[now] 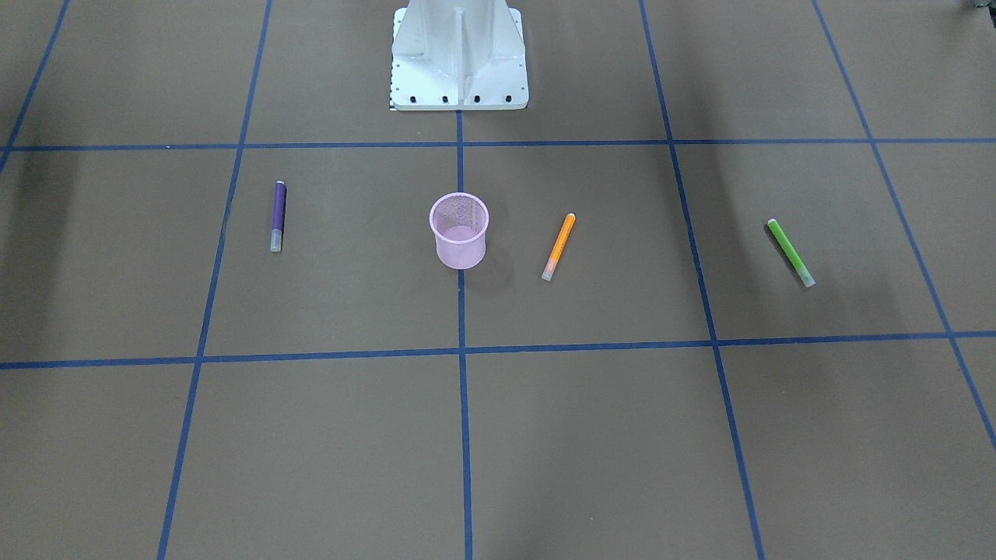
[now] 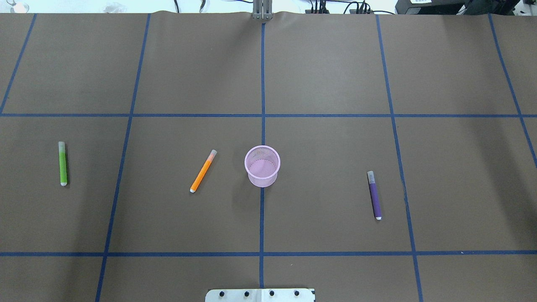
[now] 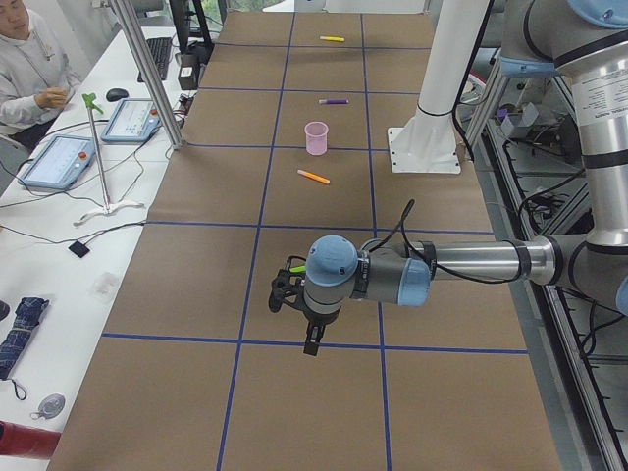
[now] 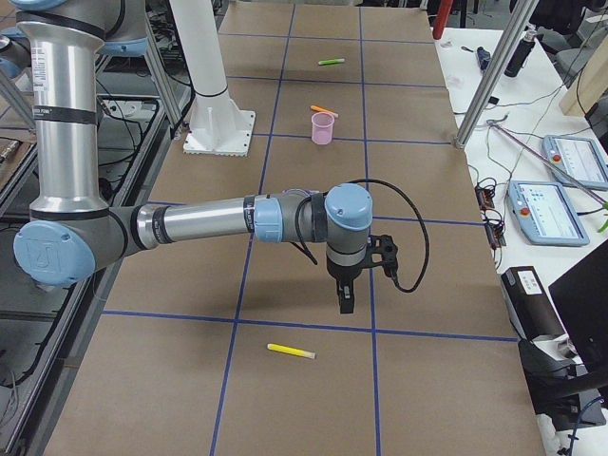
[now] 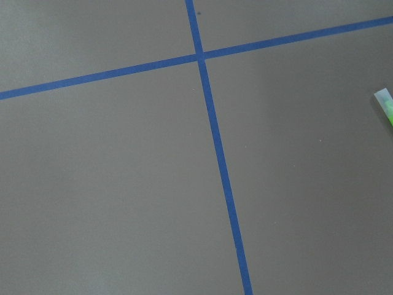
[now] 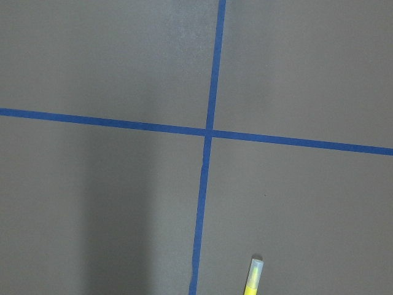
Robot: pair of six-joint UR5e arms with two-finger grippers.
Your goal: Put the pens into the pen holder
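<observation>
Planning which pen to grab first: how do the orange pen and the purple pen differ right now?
The orange pen lies left of the pen holder (robot's side), the purple pen right. The orange pen is nearer the holder than the purple. Orange slants across the grid; purple runs almost along it. Both lie flat, caps pointing away from the robot.

Right arm stretched out over table, gripper pointing down; jaws wide open. Yellow pen lay flat nearby, untouched. Farther along: holder upright, orange pen just beside it, green pen beyond.
</observation>
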